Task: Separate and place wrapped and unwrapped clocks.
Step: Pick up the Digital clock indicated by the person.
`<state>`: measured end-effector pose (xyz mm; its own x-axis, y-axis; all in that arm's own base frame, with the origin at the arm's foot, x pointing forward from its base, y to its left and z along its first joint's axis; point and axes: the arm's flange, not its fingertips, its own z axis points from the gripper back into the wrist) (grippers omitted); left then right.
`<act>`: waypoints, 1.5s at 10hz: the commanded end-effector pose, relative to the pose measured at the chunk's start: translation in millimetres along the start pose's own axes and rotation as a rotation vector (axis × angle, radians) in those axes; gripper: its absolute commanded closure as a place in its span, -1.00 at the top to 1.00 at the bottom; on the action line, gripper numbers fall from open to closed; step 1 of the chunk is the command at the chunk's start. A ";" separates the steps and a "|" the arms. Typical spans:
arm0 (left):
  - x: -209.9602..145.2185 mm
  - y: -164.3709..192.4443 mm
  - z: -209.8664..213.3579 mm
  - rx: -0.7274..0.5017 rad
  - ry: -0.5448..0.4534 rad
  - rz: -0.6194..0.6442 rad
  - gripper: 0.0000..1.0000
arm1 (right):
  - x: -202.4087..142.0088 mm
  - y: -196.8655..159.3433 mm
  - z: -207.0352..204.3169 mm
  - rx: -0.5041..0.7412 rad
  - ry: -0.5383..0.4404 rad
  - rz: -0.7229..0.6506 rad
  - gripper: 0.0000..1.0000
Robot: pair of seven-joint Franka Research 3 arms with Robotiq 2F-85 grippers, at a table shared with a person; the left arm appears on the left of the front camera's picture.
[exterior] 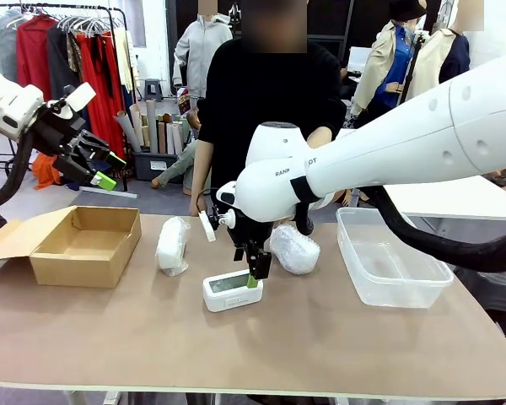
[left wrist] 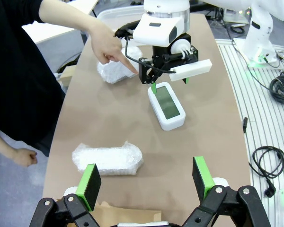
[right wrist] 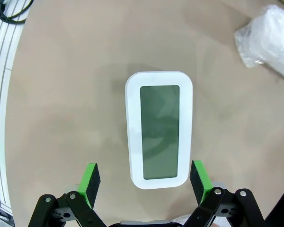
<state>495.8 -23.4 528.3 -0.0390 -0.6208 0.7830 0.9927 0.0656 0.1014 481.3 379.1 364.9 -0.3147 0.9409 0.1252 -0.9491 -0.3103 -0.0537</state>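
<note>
Bare clock point(right wrist: 159, 130) below wide-open right jaws

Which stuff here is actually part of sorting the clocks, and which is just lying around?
Job: bare digital clock, left wrapped clock, right wrapped clock; likely cardboard box and clear plastic tub as destinations.
Lying about: floor cables, hanging clothes.

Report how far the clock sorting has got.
Done: nothing; the cardboard box and clear tub hold no clocks. In hand: the right claw, open, straddles the bare clock. Remaining: both wrapped clocks lie on the table, and the bare one needs lifting and placing.
</note>
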 end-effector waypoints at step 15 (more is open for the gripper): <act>0.7 0.0 0.8 0.001 -0.001 -0.001 1.00 | 17.3 -21.6 -46.5 0.004 0.014 0.011 1.00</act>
<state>495.8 -23.4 528.3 -0.0389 -0.6208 0.7830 0.9927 0.0656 0.1014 495.8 402.5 321.8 -0.3399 0.9321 0.1251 -0.9405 -0.3362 -0.0503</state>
